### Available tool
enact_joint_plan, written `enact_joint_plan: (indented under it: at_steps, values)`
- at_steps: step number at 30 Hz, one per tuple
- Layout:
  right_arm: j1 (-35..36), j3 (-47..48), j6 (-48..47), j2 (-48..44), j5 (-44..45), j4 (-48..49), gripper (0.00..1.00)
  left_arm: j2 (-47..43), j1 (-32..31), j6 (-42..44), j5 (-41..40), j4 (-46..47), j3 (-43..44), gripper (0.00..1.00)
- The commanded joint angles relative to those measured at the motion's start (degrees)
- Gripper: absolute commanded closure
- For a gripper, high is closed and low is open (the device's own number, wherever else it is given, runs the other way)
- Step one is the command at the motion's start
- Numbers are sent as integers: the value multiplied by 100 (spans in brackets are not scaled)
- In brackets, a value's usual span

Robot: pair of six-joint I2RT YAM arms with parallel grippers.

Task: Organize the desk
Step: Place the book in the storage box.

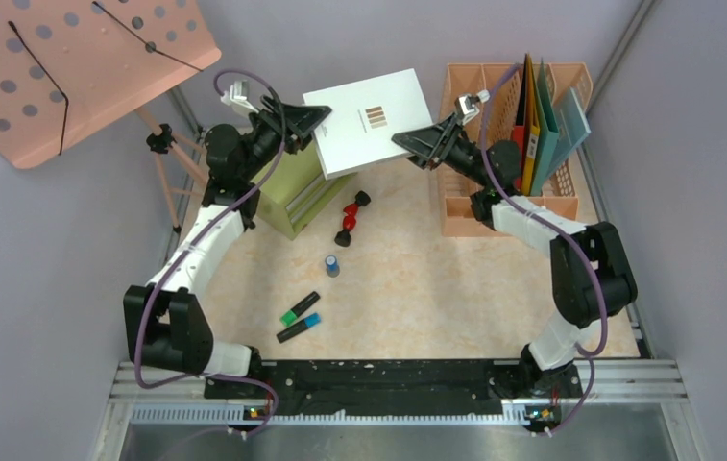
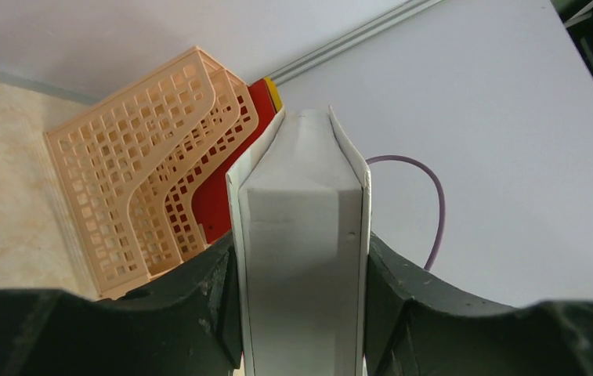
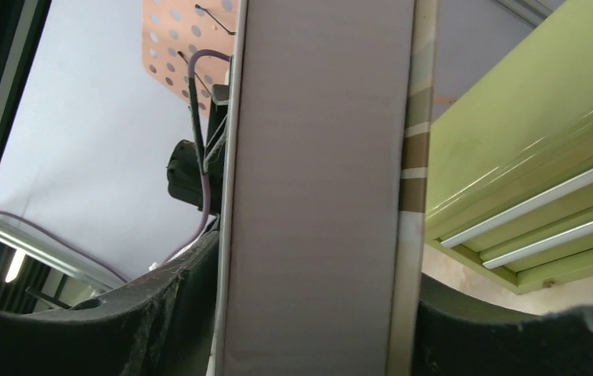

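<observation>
The desk (image 1: 417,298) is a beige marble-patterned tabletop. A white book (image 1: 371,120) with a small brown mark is held in the air above its far middle. My left gripper (image 1: 309,123) is shut on the book's left edge, and the left wrist view shows the book (image 2: 302,258) clamped between both fingers. My right gripper (image 1: 417,141) is shut on its right edge, and the right wrist view shows the book (image 3: 316,196) filling the gap.
A green drawer cabinet (image 1: 294,192) stands at the far left, and a peach file rack (image 1: 503,144) holding folders at the far right. A red-and-black tool (image 1: 350,217), a small blue-capped bottle (image 1: 332,265) and two highlighters (image 1: 300,316) lie on the desk. A peach perforated board (image 1: 71,67) stands at the upper left.
</observation>
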Motion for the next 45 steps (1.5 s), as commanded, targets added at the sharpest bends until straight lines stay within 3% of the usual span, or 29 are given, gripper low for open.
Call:
enact_joint_plan:
  at_steps: [1, 9, 16, 18, 20, 25, 27, 45]
  values:
    - [23, 463, -369, -164, -167, -257, 45, -288, -179, 549, 347, -74, -81, 100]
    - [-314, 591, -677, -235, -302, -509, 60, -380, -310, 1140, 917, -618, -576, 100]
    - [-354, 901, -974, -186, -525, -817, 61, -383, -403, 1482, 1536, -834, -865, 96]
    - [-364, 969, -1015, -163, -567, -841, 61, -391, -406, 1466, 1653, -874, -964, 100]
    - [-372, 978, -1024, -134, -577, -837, 57, -451, -406, 1426, 1617, -869, -1072, 100]
    - [-386, 965, -1021, -139, -578, -827, 27, -610, -369, 1207, 1361, -525, -1172, 100]
    - [-389, 928, -1012, -183, -551, -811, 22, -607, -318, 969, 1272, -265, -1160, 100]
    - [-284, 145, -830, -264, -195, -560, 12, -341, 53, -188, 526, 1094, -813, 100]
